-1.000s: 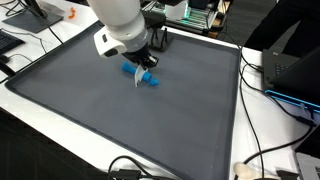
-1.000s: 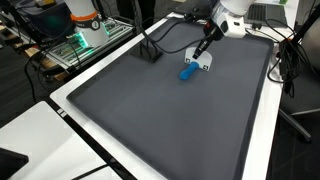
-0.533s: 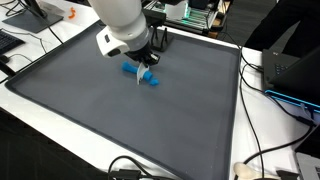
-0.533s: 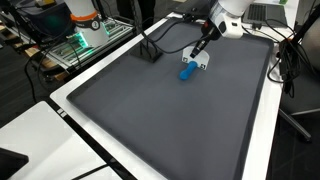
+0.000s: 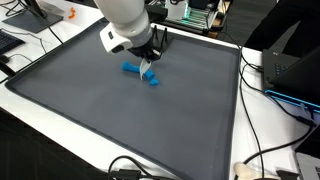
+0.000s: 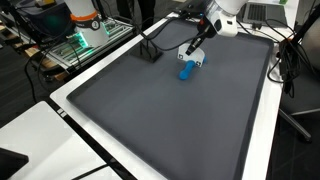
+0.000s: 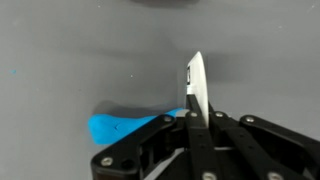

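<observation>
A small blue object (image 5: 133,70) lies flat on the dark gray mat (image 5: 120,120), near its far edge. It is long and rounded, and in the wrist view it (image 7: 125,126) looks bright and smooth. A thin white piece (image 7: 195,85) stands on edge just above it, pinched between the closed fingers of the gripper (image 7: 193,115). Whether the white piece (image 6: 198,60) touches the blue object (image 6: 186,71) I cannot tell.
</observation>
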You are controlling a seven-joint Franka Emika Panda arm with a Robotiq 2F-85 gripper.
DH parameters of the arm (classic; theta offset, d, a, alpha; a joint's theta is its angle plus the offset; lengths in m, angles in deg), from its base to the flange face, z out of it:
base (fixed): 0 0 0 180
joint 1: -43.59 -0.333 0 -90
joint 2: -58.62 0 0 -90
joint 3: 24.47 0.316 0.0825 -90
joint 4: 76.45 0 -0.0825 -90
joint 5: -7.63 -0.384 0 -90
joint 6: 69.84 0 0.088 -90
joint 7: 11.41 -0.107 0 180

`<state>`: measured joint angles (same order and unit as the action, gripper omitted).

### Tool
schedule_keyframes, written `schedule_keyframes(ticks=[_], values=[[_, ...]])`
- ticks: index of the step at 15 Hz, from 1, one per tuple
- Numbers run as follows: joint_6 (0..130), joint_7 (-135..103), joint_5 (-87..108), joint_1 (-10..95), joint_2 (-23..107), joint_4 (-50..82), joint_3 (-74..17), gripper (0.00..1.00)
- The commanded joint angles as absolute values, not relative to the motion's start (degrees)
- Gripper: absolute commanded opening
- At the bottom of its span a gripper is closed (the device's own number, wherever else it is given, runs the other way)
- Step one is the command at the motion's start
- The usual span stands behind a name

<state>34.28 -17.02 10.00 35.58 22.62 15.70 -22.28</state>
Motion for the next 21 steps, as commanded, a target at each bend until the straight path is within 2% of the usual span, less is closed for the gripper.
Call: schedule_keyframes(ticks=[1,21], values=[[34.8,-16.2,9.0,36.5,26.0,18.8,-21.7,0.01],[37.3,-16.8,10.1,37.9,24.5,16.3,-22.9,0.01]])
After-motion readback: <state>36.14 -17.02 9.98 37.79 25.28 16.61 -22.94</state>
